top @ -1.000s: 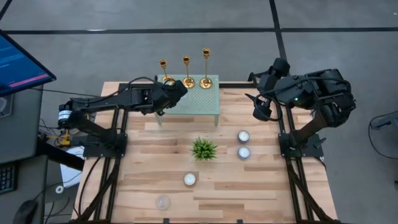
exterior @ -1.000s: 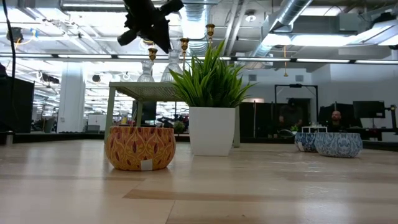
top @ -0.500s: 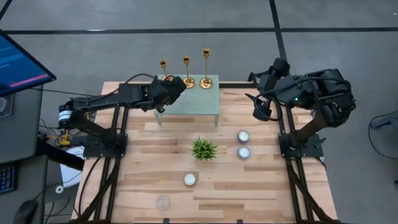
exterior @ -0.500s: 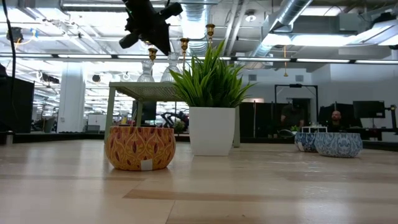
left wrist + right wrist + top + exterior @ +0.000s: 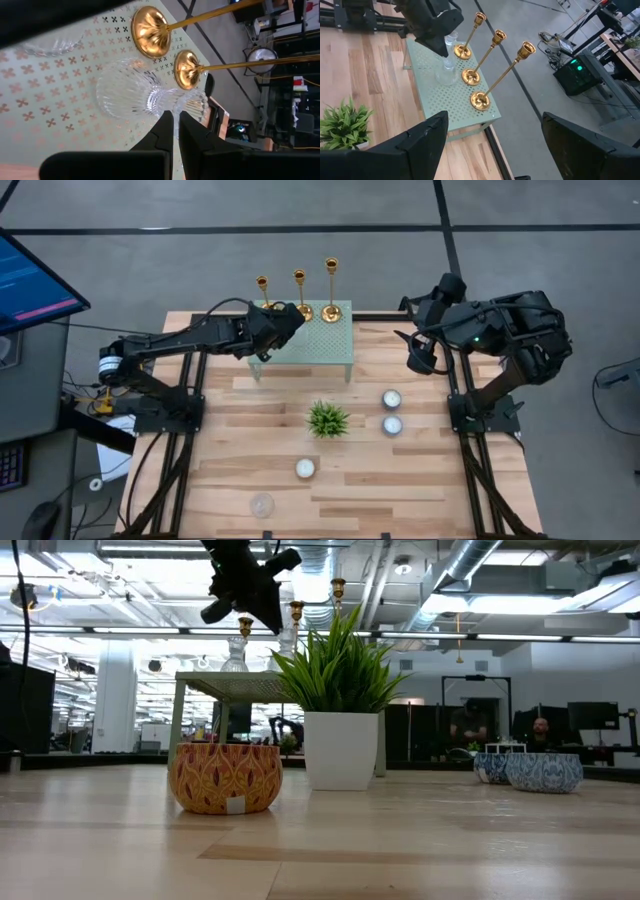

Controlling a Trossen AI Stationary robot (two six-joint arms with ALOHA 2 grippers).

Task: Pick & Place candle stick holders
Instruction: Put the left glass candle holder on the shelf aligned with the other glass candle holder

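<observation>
Three gold candle stick holders stand on their round bases along the far edge of a small green perforated stand; they also show in the right wrist view, and two bases show in the left wrist view. My left gripper hovers over the stand's left part, near the leftmost gold base, fingers almost together at the top of a clear glass holder. A second glass holder stands to its left. My right gripper waits open above the table's far right. My left gripper comes from above, slanting toward the far right, onto the top cup of the clear glass holder. Its fingertips cover the place of contact, so the kind of hold does not show. The holder stays upright, its ribbed base at the stand's top.
A potted plant stands mid-table. Tealights in patterned cups sit at the right and near front, and a clear cup sits by the near edge. A monitor stands left of the table.
My left gripper has moved a little toward the table's right and far edges over the stand. In the low view the right-hand glass holder has shifted right with it, while the left one has stayed put.
</observation>
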